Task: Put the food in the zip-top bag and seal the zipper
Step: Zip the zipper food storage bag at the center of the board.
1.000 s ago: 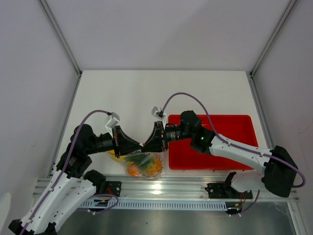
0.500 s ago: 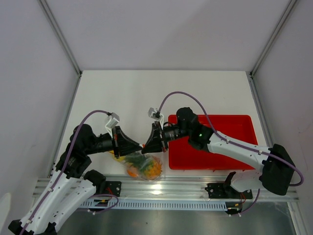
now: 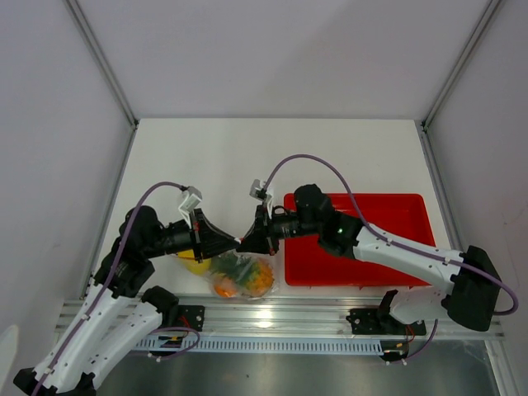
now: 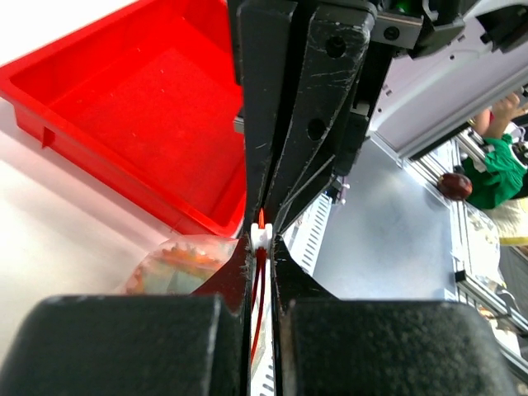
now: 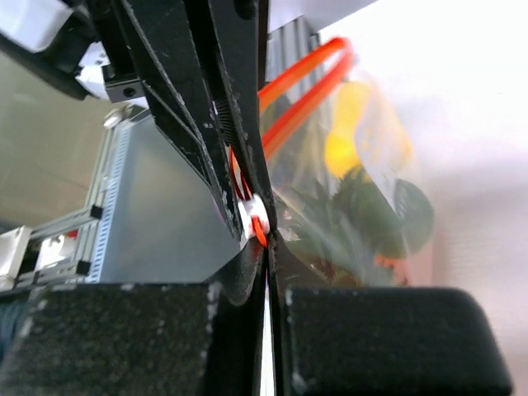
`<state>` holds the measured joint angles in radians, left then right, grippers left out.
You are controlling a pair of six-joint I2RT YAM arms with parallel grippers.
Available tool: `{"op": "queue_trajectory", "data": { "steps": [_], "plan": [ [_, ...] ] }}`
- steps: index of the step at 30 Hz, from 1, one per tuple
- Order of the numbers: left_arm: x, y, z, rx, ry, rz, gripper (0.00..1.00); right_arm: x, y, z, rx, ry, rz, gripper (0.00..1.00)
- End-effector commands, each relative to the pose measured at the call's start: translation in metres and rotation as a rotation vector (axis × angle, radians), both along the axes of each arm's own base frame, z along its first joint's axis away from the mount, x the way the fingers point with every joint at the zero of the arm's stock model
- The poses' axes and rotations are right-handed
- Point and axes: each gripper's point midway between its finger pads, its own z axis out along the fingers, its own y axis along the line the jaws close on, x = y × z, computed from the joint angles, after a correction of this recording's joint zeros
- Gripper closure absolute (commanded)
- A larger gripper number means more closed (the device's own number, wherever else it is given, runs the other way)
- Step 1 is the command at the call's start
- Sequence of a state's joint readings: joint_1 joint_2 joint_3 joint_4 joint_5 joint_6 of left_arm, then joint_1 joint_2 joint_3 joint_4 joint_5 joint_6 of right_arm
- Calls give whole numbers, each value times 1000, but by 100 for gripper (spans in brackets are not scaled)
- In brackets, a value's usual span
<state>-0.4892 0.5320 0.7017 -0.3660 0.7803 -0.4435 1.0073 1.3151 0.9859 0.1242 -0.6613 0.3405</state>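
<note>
Left end effector (image 3: 233, 242) and right end effector (image 3: 246, 241) stay clenched nose-to-nose on the zipper (image 5: 297, 114), lower centre of top view, pair hardly moved since a second ago; zip-top bag (image 3: 239, 276) with food (image 3: 257, 282) lies just below, strips still parted in right wrist view, seal looks unfinished.

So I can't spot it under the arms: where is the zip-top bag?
Top view: the zip-top bag sits at the near edge of the table, just left of the red tray, below where the left gripper and right gripper meet on its zipper.
</note>
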Motion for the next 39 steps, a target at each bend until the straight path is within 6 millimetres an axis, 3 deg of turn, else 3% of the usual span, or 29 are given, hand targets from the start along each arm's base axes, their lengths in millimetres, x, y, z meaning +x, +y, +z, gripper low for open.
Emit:
{"op": "queue_trajectory", "data": {
  "steps": [1, 2, 7, 11, 16, 18, 21, 22, 24, 25, 26, 28, 29, 39],
  "plan": [
    [-7, 0, 15, -13, -34, -29, 99, 32, -2, 48, 138, -88, -212, 100],
    [-8, 1, 15, -12, -38, -24, 99, 34, -5, 46, 144, -74, -225, 100],
    [-6, 4, 8, 13, -20, 0, 99, 37, -17, 74, 258, -35, -280, 100],
    [-7, 7, 7, 28, -16, 13, 99, 31, -21, 78, 279, -22, -276, 100],
    [-9, 9, 10, 27, -33, 18, 99, 16, -16, 63, 198, -47, -162, 100],
    [-10, 9, 13, 22, -35, 16, 100, 18, -14, 40, 103, -78, -138, 100],
    [-11, 9, 17, 18, -42, 13, 99, 9, -15, 30, 52, -127, -57, 73],
    [-12, 9, 19, 17, -46, 11, 99, 5, -17, 30, 49, -161, -26, 59],
    [-12, 9, 22, 15, -50, 8, 99, -1, -19, 31, 41, -185, 20, 54],
    [-12, 9, 23, 14, -51, 5, 99, -4, -23, 22, -10, -168, 42, 56],
    [-13, 9, 24, 11, -55, 4, 100, -4, -22, 32, -1, -212, 65, 56],
    [-14, 8, 25, 8, -53, -10, 99, -11, -24, 23, -59, -189, 137, 59],
    [-14, 7, 24, 7, -52, -14, 100, -12, -23, 33, -49, -206, 155, 61],
    [-17, 4, 20, 3, -42, -50, 100, -28, -14, 26, -79, -170, 363, 75]
  ]
}}
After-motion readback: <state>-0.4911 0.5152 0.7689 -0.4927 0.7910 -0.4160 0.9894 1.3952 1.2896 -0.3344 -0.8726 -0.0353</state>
